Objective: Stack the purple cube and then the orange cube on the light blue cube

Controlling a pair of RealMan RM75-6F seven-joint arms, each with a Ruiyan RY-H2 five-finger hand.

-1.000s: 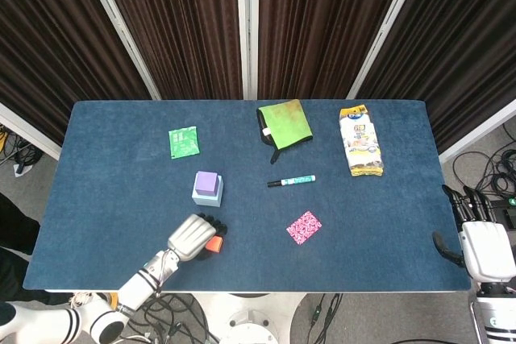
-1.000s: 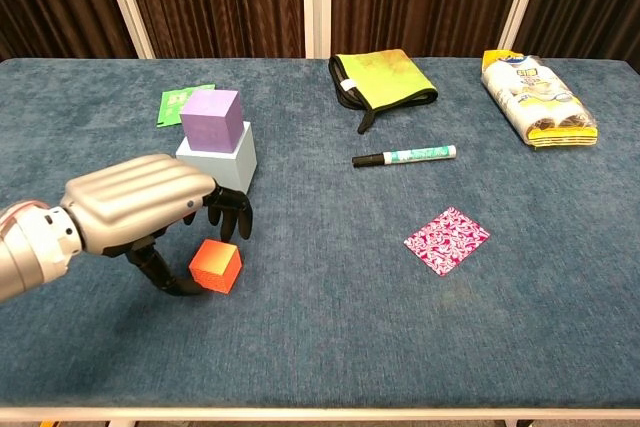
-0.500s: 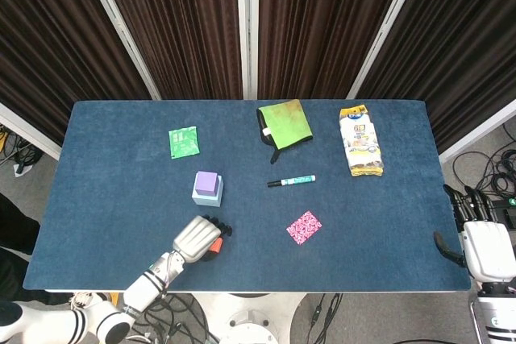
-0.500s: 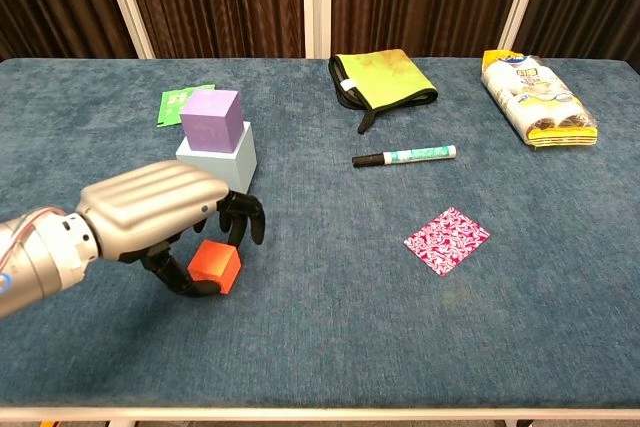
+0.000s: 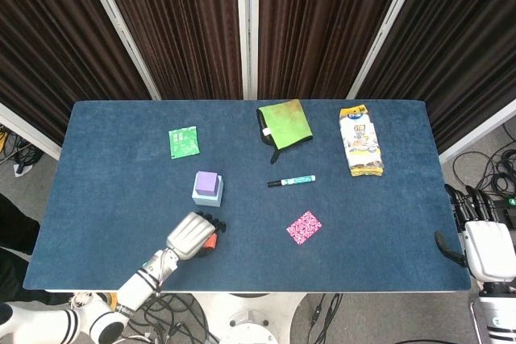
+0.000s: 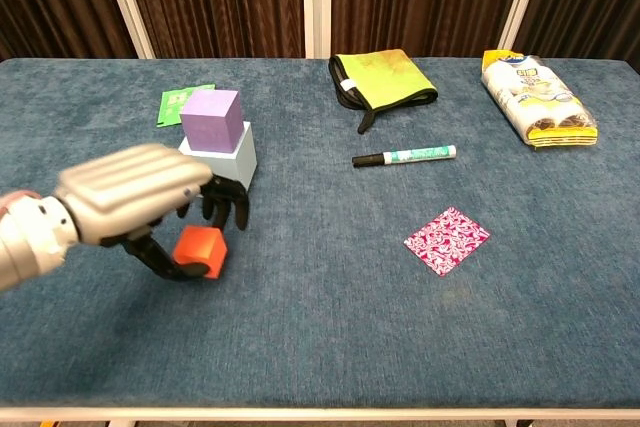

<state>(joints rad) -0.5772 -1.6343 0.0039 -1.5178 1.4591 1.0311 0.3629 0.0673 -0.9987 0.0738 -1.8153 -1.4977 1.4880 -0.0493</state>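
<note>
The purple cube (image 5: pixel 206 182) (image 6: pixel 211 118) sits on top of the light blue cube (image 5: pixel 205 196) (image 6: pixel 236 156) at the table's left centre. My left hand (image 5: pixel 191 236) (image 6: pixel 135 191) grips the orange cube (image 5: pixel 210 241) (image 6: pixel 199 250) between thumb and fingers, lifted slightly off the cloth, just in front of the stack. My right hand (image 5: pixel 486 245) hangs off the table's right edge with its fingers apart, holding nothing; the chest view does not show it.
A green packet (image 5: pixel 183 142) lies behind the stack. A green cloth (image 5: pixel 285 124), a marker pen (image 5: pixel 291 180), a pink patterned card (image 5: pixel 304 226) and a snack bag (image 5: pixel 360 139) lie to the right on the blue table (image 5: pixel 113 191).
My left hand closed on the orange cube and raised it off the table. The right hand stayed put.
</note>
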